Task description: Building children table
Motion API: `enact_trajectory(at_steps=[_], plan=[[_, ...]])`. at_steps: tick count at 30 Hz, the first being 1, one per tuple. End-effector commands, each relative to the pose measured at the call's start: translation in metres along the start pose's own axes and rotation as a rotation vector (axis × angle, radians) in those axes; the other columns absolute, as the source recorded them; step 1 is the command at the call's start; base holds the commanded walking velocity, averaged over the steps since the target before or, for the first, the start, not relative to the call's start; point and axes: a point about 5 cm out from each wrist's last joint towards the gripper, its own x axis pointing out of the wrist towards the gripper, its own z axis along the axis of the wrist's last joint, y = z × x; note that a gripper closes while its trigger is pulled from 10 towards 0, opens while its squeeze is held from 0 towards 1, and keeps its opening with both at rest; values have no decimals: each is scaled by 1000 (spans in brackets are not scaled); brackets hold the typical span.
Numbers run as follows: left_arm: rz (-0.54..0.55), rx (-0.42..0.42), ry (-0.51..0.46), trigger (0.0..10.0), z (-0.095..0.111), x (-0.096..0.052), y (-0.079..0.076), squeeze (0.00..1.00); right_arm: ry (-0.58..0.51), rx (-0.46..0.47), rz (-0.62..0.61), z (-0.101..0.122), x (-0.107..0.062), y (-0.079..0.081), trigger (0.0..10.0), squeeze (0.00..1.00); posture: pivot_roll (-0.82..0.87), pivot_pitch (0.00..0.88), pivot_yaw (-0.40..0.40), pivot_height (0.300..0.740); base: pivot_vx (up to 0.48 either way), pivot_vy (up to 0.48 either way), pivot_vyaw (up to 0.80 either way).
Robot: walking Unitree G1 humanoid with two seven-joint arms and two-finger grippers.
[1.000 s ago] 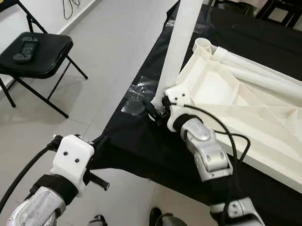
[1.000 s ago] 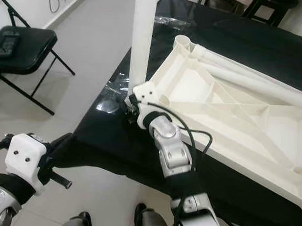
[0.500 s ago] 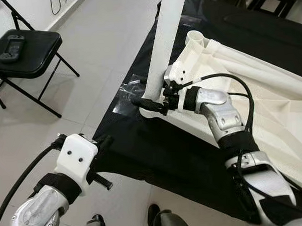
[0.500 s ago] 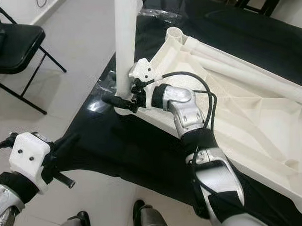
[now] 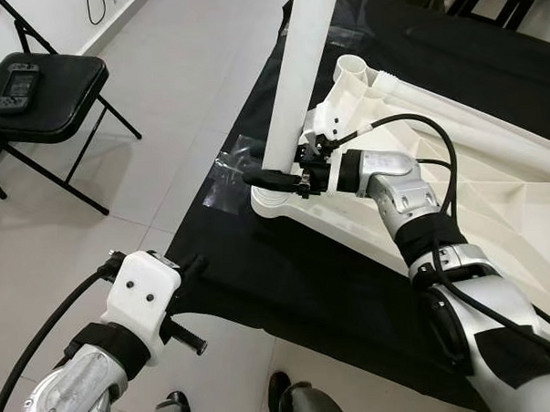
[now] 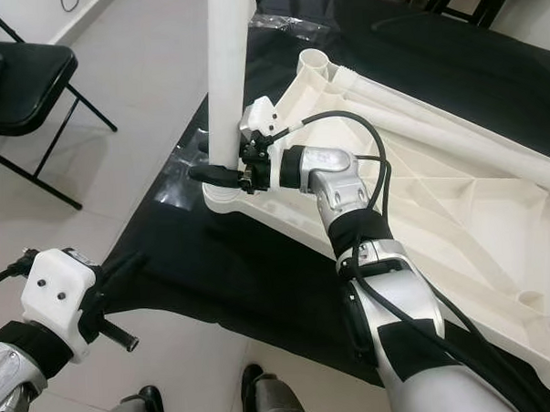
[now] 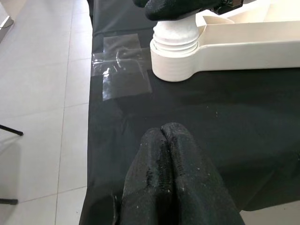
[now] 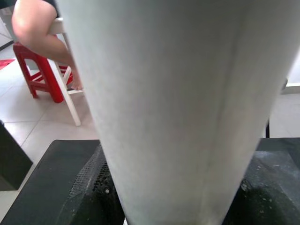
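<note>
The white children's table top [image 5: 494,205] lies upside down on a black-covered table [image 5: 287,278]. A white leg [image 5: 293,87] stands upright in its near corner socket [image 5: 273,203]. My right gripper [image 5: 278,177] reaches across from the right and is shut on the leg just above the socket; the leg [image 8: 159,108] sits between its black pads. Two more legs [image 5: 463,116] lie along the far rim, by another socket [image 5: 353,70]. My left gripper [image 7: 167,133] hovers low at the cloth's near edge, fingers shut on nothing, facing the corner socket [image 7: 173,61].
A black folding chair [image 5: 78,96] with a game controller [image 5: 16,83] stands on the tiled floor to the left. A patch of clear tape [image 5: 228,167] is stuck on the cloth beside the socket. A person's knee [image 8: 35,33] and a red stool [image 8: 37,70] are behind the leg.
My right wrist has swung round from the near side to the right of the leg, still shut on it. The leg stayed upright. The left arm barely moved.
</note>
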Motion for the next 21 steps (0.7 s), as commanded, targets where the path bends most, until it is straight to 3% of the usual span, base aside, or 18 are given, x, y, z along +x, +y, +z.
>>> enact_trajectory(at_steps=[1,2,3,4,5,6,7,9,10,11,13,18,19,20,21], plan=[[-21,-23,13,10000,-2,-2,-6,0,28,91,-10,-23,-5,5,0,0,180,333,-166,740,0,0,0],[-22,-25,13,10000,-2,-2,-6,0,25,92,-27,-25,-7,4,0,0,180,333,-166,740,0,0,0],[-22,-28,14,10000,-2,-2,-6,0,25,105,-134,-31,-10,2,0,0,170,342,-169,740,0,0,0],[-24,-29,17,10000,-2,-3,-6,0,28,152,-320,-44,-14,4,0,0,167,348,-167,740,0,0,0],[-24,-29,17,10000,-2,-3,-6,0,28,152,-320,-44,-14,4,0,0,167,348,-167,740,0,0,0],[-24,-30,19,10000,-2,-4,-6,0,36,185,-454,-53,-18,6,0,0,165,350,-166,740,0,0,0],[-24,-30,19,10000,-2,-4,-6,0,36,185,-454,-53,-18,6,0,0,165,350,-166,740,0,0,0],[-28,-42,21,10000,-2,-5,-4,0,194,203,-797,-91,-30,64,0,0,145,369,-129,740,0,0,0],[-28,-42,21,10000,-2,-5,-4,0,194,203,-797,-91,-30,64,0,0,145,369,-129,740,0,0,0],[-31,-45,21,10000,-3,-4,-3,0,239,187,-890,-96,-38,84,0,0,140,366,-127,740,0,0,0],[-44,-58,13,10000,-2,-2,-6,0,255,176,-912,-96,-37,93,0,0,133,350,-124,740,0,0,0],[-59,-74,-2,10000,-1,2,-10,0,248,173,-874,-94,-28,90,0,0,138,343,-129,740,0,0,0],[-59,-74,-4,10000,-1,2,-10,0,258,171,-868,-94,-24,85,2275,0,145,337,-128,740,0,0,0],[-59,-74,-4,10000,-1,2,-10,0,258,171,-868,-94,-24,85,2275,0,145,337,-128,740,0,0,0],[-52,-69,-5,10000,0,2,-8,0,229,161,-830,-90,-19,81,10000,0,152,330,-129,740,0,0,0]])
